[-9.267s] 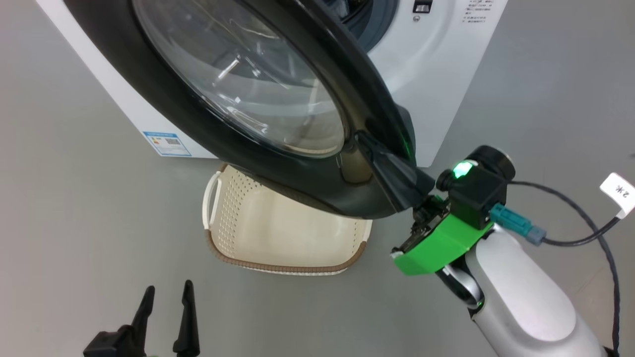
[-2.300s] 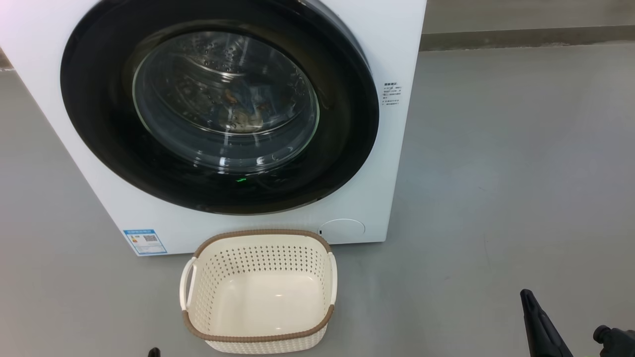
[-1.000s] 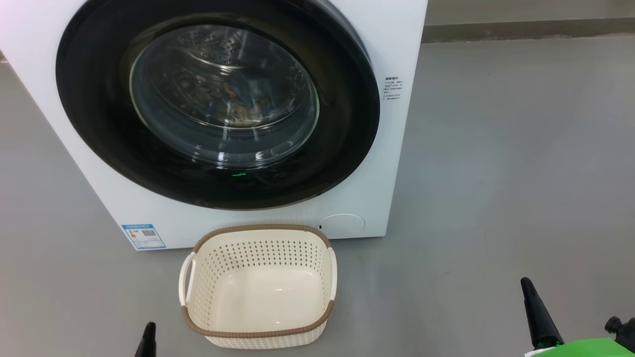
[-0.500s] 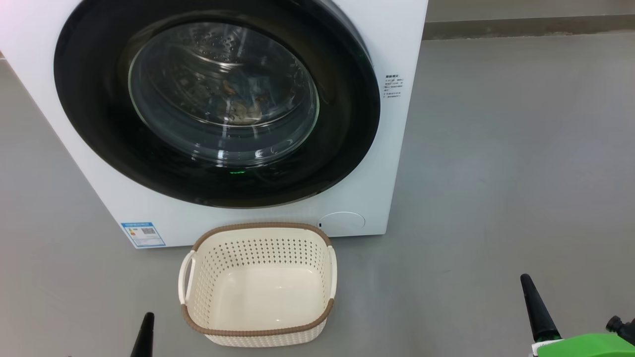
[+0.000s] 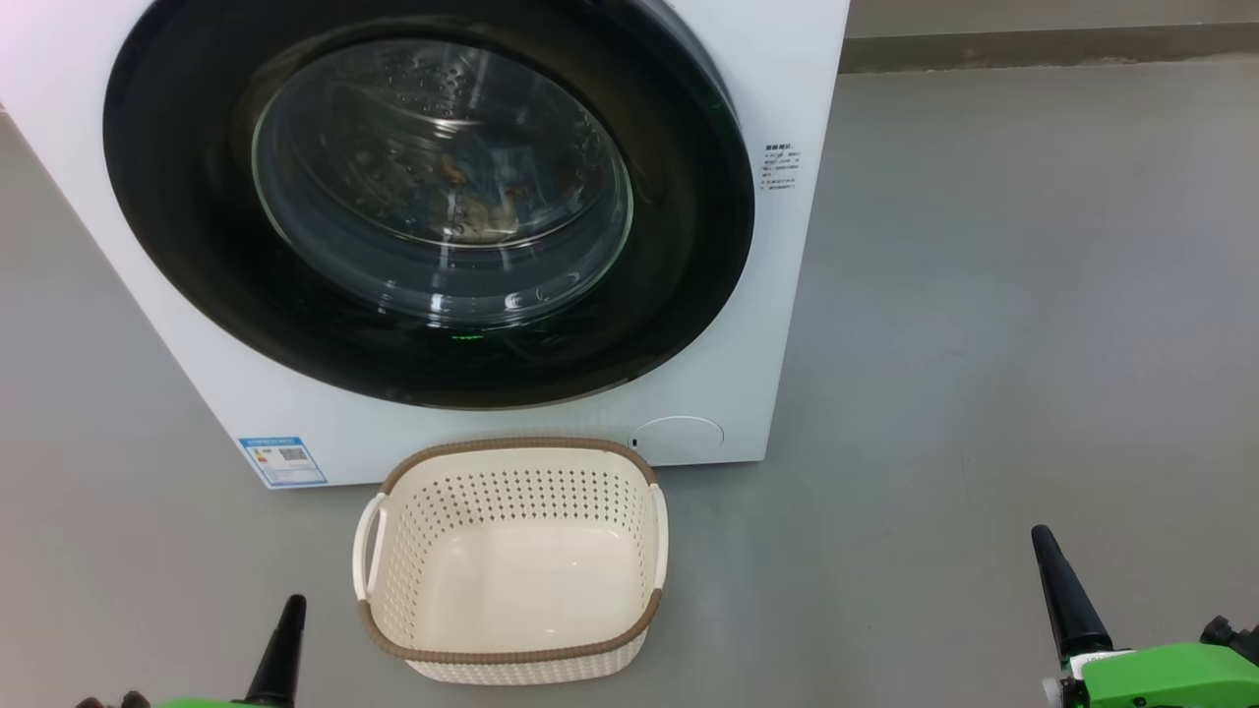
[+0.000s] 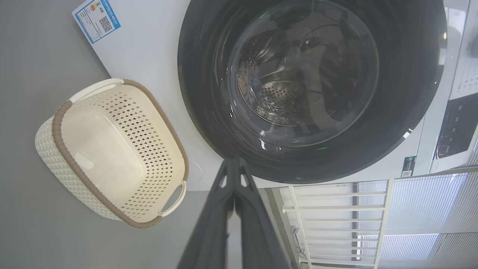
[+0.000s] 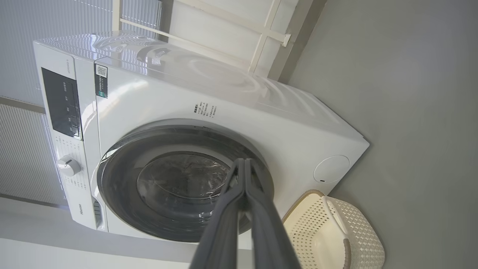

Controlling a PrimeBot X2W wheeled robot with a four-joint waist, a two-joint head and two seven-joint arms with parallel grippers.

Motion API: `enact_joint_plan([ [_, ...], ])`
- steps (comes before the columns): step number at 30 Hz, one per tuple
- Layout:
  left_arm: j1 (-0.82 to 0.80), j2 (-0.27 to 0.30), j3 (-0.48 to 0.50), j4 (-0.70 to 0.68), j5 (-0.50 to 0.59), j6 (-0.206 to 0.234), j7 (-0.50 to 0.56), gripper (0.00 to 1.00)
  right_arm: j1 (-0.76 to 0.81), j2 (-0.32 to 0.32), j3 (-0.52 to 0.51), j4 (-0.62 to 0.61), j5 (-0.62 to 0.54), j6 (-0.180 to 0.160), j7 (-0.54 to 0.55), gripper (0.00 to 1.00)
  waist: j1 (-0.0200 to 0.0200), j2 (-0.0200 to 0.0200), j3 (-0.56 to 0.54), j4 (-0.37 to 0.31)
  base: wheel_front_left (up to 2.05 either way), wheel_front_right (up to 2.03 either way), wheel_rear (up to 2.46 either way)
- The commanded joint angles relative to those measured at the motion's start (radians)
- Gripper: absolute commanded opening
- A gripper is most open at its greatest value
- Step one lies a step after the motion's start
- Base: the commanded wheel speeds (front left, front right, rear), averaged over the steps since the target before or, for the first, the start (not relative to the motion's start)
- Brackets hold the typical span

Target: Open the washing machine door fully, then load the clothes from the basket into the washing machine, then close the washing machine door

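The washing machine (image 5: 787, 324) (image 7: 239, 101) stands white and boxy ahead of me. Its round black door (image 5: 413, 197) (image 6: 310, 89) (image 7: 175, 186) lies shut flat against the front. Through the glass I see the clothes (image 5: 472, 192), blue with orange-brown marks, inside the drum. On the floor in front of the machine sits the cream basket (image 5: 511, 560) (image 6: 112, 149) (image 7: 332, 231), with nothing in it. My left gripper (image 5: 290, 610) (image 6: 234, 164) is shut low at the left, short of the basket. At the lower right, well clear of the machine, my right gripper (image 5: 1043, 541) (image 7: 244, 164) is shut.
Grey floor (image 5: 984, 344) spreads wide to the right of the machine. A blue label sticker (image 5: 282, 460) marks its lower left corner. A control panel with a knob (image 7: 68, 166) sits on the machine's upper front. White rails and ribbed panels (image 6: 373, 216) stand behind.
The door, swung wide earlier with my right gripper at its edge, is now shut. Over the last second both grippers rose slightly into the head view; basket and machine stayed put.
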Motion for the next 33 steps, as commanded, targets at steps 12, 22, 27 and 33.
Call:
enact_joint_plan([
  [12,-0.074,0.021,0.047,-0.014,-0.138,-0.013,0.040,0.00,-0.072,-0.001,0.011,0.000,0.158,-0.005,0.040,0.00,-0.0001,0.0000,0.006,0.000,0.00,0.00,0.00],
  [22,-0.098,0.023,0.060,-0.011,-0.241,-0.018,0.069,0.00,-0.095,0.003,0.007,0.017,0.273,-0.005,0.070,0.00,-0.0001,0.0000,0.010,0.000,0.00,0.00,0.00],
  [27,-0.102,0.023,0.062,-0.010,-0.259,-0.019,0.074,0.00,-0.099,0.004,0.005,0.020,0.293,-0.006,0.076,0.00,-0.0001,0.0000,0.011,0.000,0.00,0.00,0.00],
  [33,-0.102,0.023,0.062,-0.010,-0.259,-0.019,0.074,0.00,-0.099,0.005,0.004,0.020,0.292,-0.006,0.078,0.00,-0.0001,0.0000,0.011,0.000,0.00,0.00,0.00],
])
